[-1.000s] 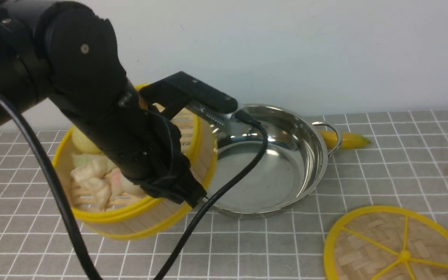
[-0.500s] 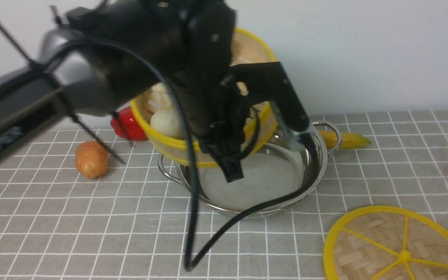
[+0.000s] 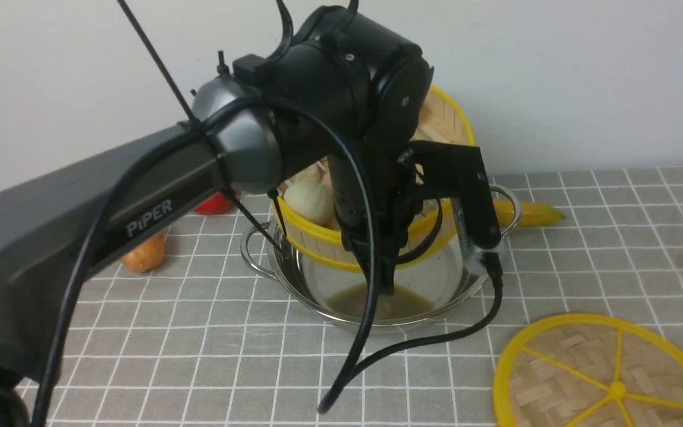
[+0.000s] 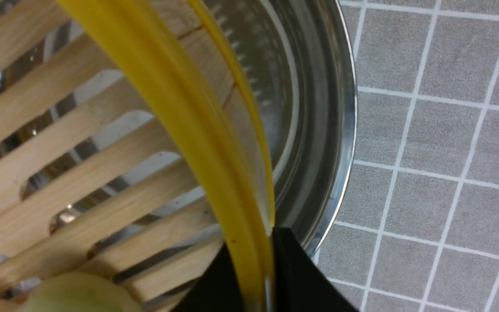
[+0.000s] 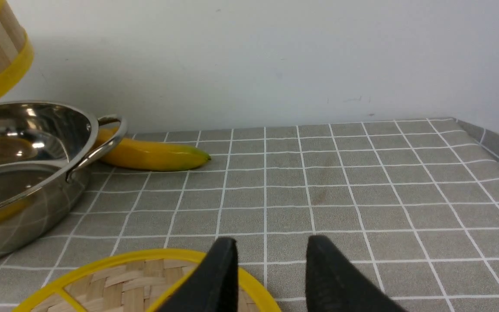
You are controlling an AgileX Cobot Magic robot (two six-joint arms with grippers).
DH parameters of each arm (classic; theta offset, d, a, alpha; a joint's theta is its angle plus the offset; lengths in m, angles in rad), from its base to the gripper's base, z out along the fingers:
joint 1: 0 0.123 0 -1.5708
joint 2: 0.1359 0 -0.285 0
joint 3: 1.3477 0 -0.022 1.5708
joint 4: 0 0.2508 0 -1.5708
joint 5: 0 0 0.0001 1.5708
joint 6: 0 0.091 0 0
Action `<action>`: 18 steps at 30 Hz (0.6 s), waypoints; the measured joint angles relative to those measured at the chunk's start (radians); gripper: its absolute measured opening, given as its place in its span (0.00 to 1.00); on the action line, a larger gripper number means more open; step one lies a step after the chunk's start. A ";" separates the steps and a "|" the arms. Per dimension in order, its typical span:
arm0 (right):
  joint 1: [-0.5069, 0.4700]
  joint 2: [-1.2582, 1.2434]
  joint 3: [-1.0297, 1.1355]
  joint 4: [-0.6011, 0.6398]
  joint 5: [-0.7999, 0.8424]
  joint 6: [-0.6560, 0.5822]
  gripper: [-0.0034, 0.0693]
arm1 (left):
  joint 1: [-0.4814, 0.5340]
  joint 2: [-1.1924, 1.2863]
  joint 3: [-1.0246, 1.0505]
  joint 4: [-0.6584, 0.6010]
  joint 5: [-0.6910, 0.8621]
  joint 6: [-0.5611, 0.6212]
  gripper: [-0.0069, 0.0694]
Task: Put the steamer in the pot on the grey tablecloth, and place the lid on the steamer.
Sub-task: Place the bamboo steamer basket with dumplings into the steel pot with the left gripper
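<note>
Arm (image 3: 140,196) on the left angled down over the pot (image 3: 341,320), fingers (image 4: 295,277) tight on the rim of the tilted steamer (image 3: 313,240)

Lid (image 3: 608,379) partly beyond frame edge.

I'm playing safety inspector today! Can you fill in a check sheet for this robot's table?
Surface: grey tablecloth, lying flat.
Job's things: steamer tilted over the pot, not set down, pale food inside; lid flat on the cloth.
Clutter: banana behind the pot; potato and a red thing to its left.
Pincers: left pincer shut on the steamer's yellow rim; right pincer part open, short of the lid.
Cables: black cable hangs in front of the pot.
Surroundings: plain white wall.
</note>
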 joint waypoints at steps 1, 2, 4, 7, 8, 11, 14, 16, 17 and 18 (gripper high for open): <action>0.000 0.000 0.000 0.000 0.000 0.000 0.38 | 0.000 0.001 0.000 -0.001 0.000 0.002 0.13; 0.000 0.000 0.000 0.000 0.000 0.000 0.38 | 0.000 0.005 0.000 -0.001 -0.001 0.010 0.13; 0.000 0.000 0.000 0.000 0.000 0.000 0.38 | 0.000 0.022 0.000 -0.004 -0.007 0.031 0.13; 0.000 0.000 0.000 0.000 0.000 0.000 0.38 | 0.000 0.038 0.000 -0.007 -0.024 0.037 0.13; 0.000 0.000 0.000 0.000 0.000 0.000 0.38 | 0.000 0.045 0.000 -0.007 -0.035 0.040 0.13; 0.000 0.000 0.000 0.000 0.000 0.000 0.38 | 0.003 0.063 0.000 -0.007 -0.059 0.051 0.13; 0.000 0.000 0.000 0.000 0.000 0.000 0.38 | 0.013 0.075 0.000 -0.017 -0.067 0.057 0.13; 0.000 0.000 0.000 0.000 0.000 0.000 0.38 | 0.025 0.085 0.000 -0.036 -0.077 0.058 0.13; 0.000 0.000 0.000 0.000 0.000 0.000 0.38 | 0.033 0.090 0.000 -0.045 -0.077 0.060 0.13; 0.000 0.000 0.000 0.000 0.000 0.000 0.38 | 0.035 0.091 0.000 -0.046 -0.077 0.060 0.13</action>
